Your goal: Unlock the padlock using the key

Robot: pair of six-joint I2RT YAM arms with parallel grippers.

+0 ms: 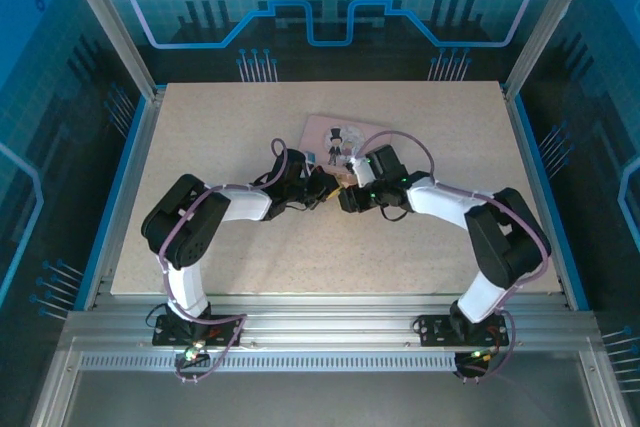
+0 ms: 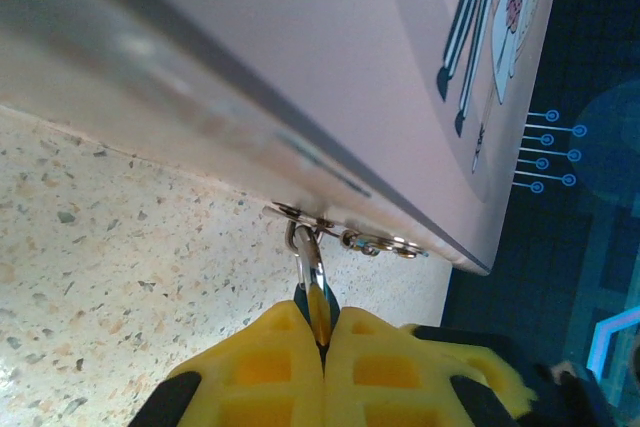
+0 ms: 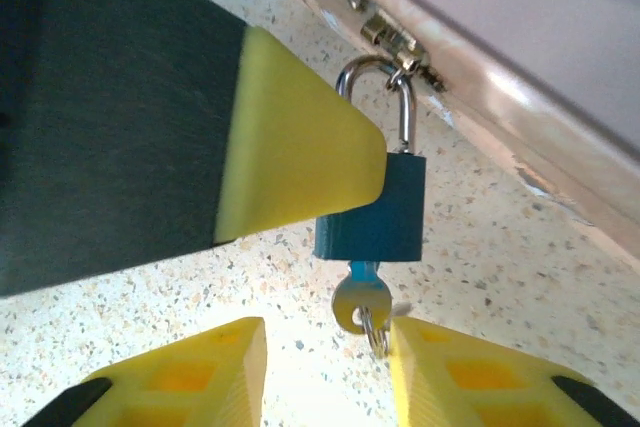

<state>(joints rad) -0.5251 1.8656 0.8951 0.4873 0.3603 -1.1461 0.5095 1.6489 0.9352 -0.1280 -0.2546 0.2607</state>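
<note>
The padlock has a bluish body and a thin silvery shackle hooked through the hasp of the pink box. My left gripper is shut on the padlock; its shackle rises from between the yellow pads. One left finger shows pressed against the padlock's side. The small silver key sticks in the bottom of the padlock, a ring hanging from it. My right gripper is open just below, with the key's head between its fingertips, close to the right pad.
The pink box with a cartoon picture lies on the speckled table, just beyond both grippers, and its edge looms over the left wrist view. Both arms meet mid-table. Blue walls surround the table.
</note>
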